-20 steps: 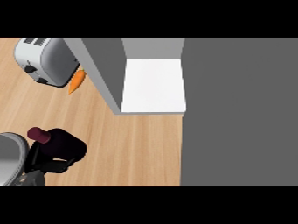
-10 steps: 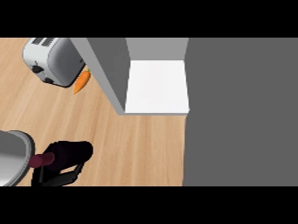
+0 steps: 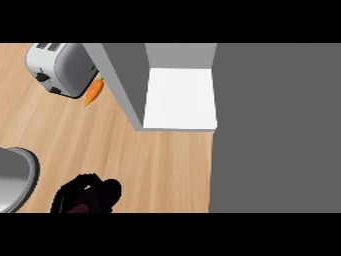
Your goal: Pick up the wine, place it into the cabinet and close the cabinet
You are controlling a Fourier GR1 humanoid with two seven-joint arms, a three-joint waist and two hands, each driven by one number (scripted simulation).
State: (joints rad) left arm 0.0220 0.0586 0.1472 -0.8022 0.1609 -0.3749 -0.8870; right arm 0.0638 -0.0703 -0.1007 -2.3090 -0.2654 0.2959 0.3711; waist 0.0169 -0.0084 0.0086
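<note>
Compared to half a second ago, the view has barely changed: the toaster and the cabinet both sit almost where they were, but the hand has ended up lower, right down at the bottom edge.

So nearest the bottom, the left hand (image 3: 75, 192) is a dark clump at lower left, fingers curled around the wine (image 3: 99, 196), which shows as a dark maroon shape mostly swallowed by the hand. I can't tell whether the bottle is upright or tilted from here. It's over the wooden counter (image 3: 158, 165), well apart from the cabinet. Just left of the hand there's a big grey rounded thing (image 3: 3, 180) cut off by the left edge, possibly the forearm, but I honestly can't say.

Moving up, the cabinet (image 3: 125, 80) stands open, its white shelf floor (image 3: 180, 100) showing between a grey side wall and a big flat grey panel (image 3: 284, 125) filling the whole right side.

Farthest back at upper left is a silver toaster (image 3: 58, 67), with an orange carrot (image 3: 92, 92) lying just beside it, squeezed between toaster and cabinet wall.
</note>
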